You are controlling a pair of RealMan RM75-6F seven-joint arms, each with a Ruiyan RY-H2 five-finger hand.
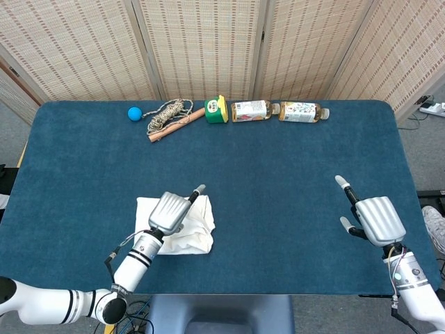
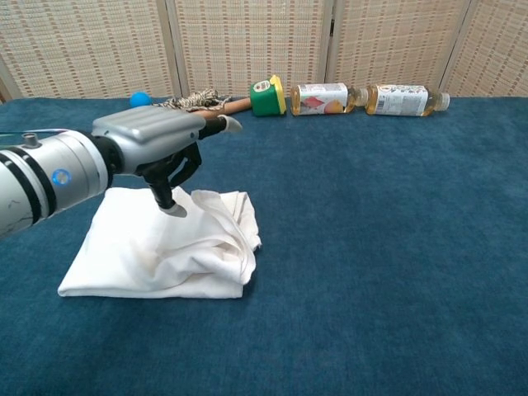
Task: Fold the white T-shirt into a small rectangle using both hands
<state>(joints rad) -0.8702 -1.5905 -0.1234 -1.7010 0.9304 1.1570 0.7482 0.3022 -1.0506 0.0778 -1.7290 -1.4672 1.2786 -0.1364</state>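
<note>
White T-shirt (image 2: 161,252) lies as a rough folded pad near the front edge of the blue table (image 1: 278,167), its right side bunched and wrinkled. The left hand (image 2: 153,140) hovers just above the shirt, fingers apart, holding nothing. The right hand (image 1: 372,217) waits well to the right of the shirt, spread and empty. Risk: pressing or dragging with one hand alone could likely spread the lumpy edge and undo the fold, leaving no neat rectangle.
</note>
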